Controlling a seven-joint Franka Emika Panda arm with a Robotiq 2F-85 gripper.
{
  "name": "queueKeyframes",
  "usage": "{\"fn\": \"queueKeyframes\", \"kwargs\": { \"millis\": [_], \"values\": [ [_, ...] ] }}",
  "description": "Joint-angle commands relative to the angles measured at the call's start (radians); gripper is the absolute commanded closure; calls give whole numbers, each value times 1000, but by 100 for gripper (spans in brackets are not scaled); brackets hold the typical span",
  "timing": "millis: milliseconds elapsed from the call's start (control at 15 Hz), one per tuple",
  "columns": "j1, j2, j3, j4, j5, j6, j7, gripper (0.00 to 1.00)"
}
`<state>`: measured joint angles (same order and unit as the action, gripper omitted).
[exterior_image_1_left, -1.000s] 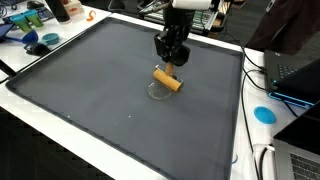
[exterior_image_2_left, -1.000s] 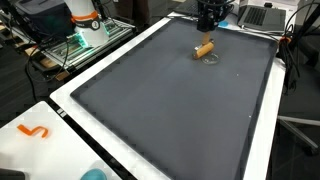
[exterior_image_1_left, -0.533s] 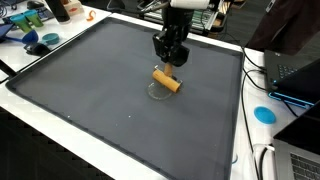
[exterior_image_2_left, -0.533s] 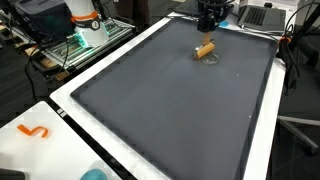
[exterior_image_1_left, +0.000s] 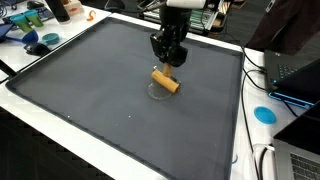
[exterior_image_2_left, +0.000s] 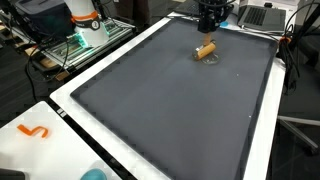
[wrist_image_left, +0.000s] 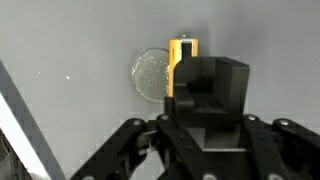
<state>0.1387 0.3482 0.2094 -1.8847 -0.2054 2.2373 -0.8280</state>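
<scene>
Orange cylinder lies on its side just above frame centre on the dark mat, resting over a clear disc. Likely light, rigid and apt to roll; best pinched across its middle. Gripper hovers just above it, holding its upright handle; finger spread cannot be made out.

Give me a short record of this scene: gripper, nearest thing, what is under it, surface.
gripper: the gripper hangs just above the orange cylinder, holding it by its upright handle
nearest thing: orange cylinder, lying on its side
under it: clear round disc, flat, partly beneath the cylinder
surface: dark grey mat with a pale border
</scene>
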Motion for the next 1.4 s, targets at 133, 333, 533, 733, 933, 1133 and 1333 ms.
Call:
{"fn": "queueKeyframes", "kwargs": {
  "millis": [133, 333, 533, 733, 933, 1133, 1333],
  "values": [
    [-11, 57, -17, 10, -1, 64, 11, 77],
    [-10, 72, -19, 18, -4, 70, 14, 77],
    [-5, 81, -21, 27, -15, 76, 23, 77],
    [-2, 93, -24, 36, -19, 81, 38, 77],
    [-1, 105, -27, 42, -27, 90, 53, 77],
    [4, 111, -39, 49, -47, 93, 92, 77],
    [6, 117, -45, 55, -54, 91, 131, 77]
  ]
}}
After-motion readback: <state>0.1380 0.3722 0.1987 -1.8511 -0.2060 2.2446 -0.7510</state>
